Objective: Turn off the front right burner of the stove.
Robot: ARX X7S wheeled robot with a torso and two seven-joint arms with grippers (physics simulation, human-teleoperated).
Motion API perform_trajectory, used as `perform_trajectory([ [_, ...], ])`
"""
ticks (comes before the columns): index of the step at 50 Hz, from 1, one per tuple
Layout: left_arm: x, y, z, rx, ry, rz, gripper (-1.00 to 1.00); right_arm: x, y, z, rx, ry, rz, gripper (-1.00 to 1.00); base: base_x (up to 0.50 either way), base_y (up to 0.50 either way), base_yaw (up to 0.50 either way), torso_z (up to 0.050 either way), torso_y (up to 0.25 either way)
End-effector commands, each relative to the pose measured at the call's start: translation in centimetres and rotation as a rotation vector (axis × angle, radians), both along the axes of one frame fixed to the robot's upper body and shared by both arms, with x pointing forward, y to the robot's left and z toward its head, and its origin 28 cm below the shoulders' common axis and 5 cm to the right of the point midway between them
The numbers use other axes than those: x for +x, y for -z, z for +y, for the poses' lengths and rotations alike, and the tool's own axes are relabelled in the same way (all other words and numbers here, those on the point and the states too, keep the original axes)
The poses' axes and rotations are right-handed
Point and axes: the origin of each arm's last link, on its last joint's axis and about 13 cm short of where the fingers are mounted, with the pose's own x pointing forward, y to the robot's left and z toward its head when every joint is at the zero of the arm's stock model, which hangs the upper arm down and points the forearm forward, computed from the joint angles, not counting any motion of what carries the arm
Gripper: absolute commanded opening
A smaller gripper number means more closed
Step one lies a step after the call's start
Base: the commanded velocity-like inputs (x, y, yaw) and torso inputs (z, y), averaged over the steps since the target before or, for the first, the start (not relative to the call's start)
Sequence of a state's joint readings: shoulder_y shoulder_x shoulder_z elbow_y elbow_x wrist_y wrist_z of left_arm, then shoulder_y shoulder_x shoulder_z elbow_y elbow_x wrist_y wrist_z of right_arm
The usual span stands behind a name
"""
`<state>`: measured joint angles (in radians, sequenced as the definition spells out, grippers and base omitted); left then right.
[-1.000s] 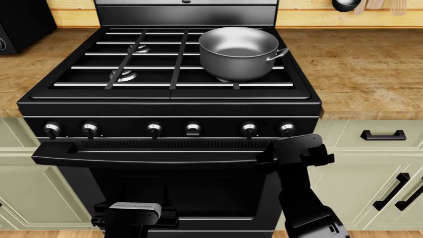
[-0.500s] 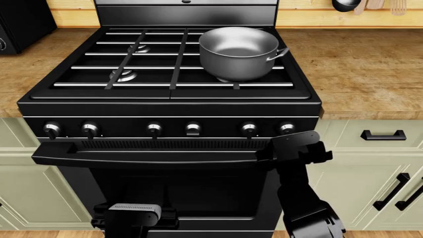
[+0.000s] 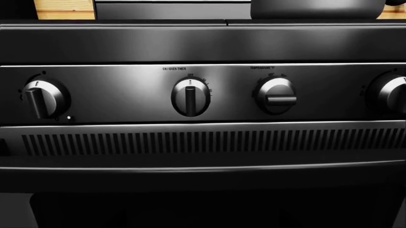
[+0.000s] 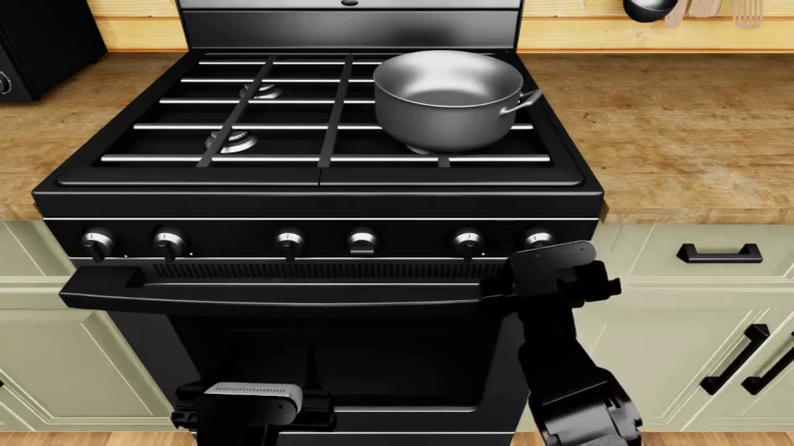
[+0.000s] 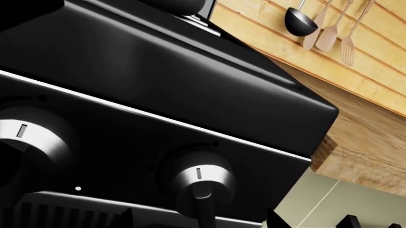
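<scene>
The black stove (image 4: 323, 200) has six chrome-faced knobs along its front. A steel pot (image 4: 447, 98) sits on the right grates and hides the front right burner. My right gripper (image 4: 559, 269) is right in front of and slightly below the rightmost knob (image 4: 538, 240). In the right wrist view that knob (image 5: 198, 178) lies between my open fingertips (image 5: 276, 219), untouched, with its neighbour (image 5: 25, 135) beside it. My left gripper (image 4: 255, 401) hangs low before the oven door; its fingers do not show. The left wrist view shows the middle knobs (image 3: 190, 96).
The oven door's bar handle (image 4: 273, 293) runs just below the knobs, beside my right gripper. Wooden counter (image 4: 670, 121) flanks the stove, with a black appliance (image 4: 37, 42) at back left. Pale green cabinets with black handles (image 4: 720, 253) are at right. Utensils (image 5: 301, 21) hang on the wall.
My right gripper has moved slightly up and left, closer to the rightmost knob. The left arm, pot and knobs have not moved.
</scene>
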<state>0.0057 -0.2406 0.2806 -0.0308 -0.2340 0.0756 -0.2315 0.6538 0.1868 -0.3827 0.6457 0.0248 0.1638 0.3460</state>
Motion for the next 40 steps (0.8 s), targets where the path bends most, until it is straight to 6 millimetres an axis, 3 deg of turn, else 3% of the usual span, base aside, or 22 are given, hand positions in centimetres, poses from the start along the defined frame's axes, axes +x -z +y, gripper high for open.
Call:
perform_trajectory([
  [1,-0.02,0.05,-0.01,-0.001,0.001,0.002,1.00,0.19,0.23,0.13,0.002,-0.004,0.004,1.00,0.00,0.00,0.00,0.000,0.000],
  [40,-0.03,0.00,-0.01,0.000,0.001,0.003,1.00,1.08,0.72,-0.06,0.020,0.011,0.013,1.00,0.00,0.00,0.00,0.000,0.000],
])
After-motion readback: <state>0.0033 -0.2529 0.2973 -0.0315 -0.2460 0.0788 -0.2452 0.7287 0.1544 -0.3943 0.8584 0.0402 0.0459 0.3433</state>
